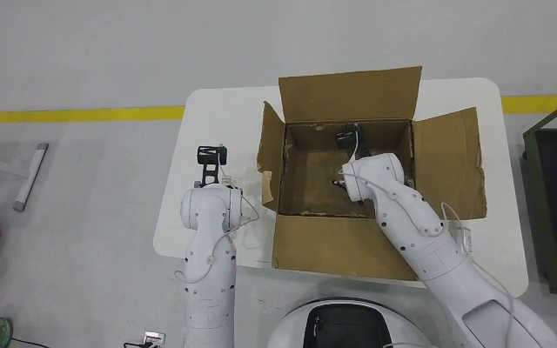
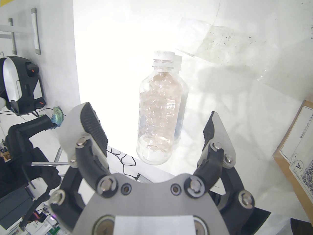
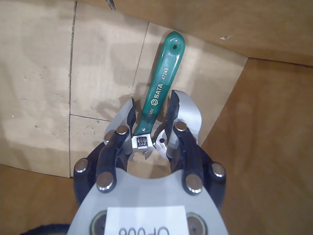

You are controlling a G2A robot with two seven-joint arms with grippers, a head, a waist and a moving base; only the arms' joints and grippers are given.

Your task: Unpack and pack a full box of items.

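**Surroundings.** A white table [image 1: 218, 113] carries an open cardboard box [image 1: 348, 174] with all four flaps turned outward. The flap on the box's left side [image 1: 271, 152] stands half raised, between the box's inside and the stretch of table beside it. On that stretch, near the box, lies a creased sheet of clear plastic film [image 2: 220, 47]. A yellow floor line [image 1: 87, 113] runs past the table, well apart from the box.

**Outside the box.** A clear plastic bottle [image 2: 159, 113] with a white cap lies on its side on the table, between the film and the left gripper [image 2: 151, 113]. The gripper hangs above the bottle with its jaws wide apart, touching nothing.

**Inside the box.** A green-handled adjustable wrench [image 3: 161, 84] lies flat on the box floor. Its handle end points at one box wall, which stands close to it. The right gripper [image 3: 152, 101] is lowered into the box and straddles the handle just above the wrench head. Its jaws are narrowly apart: a thin gap shows between the handle and each pad.
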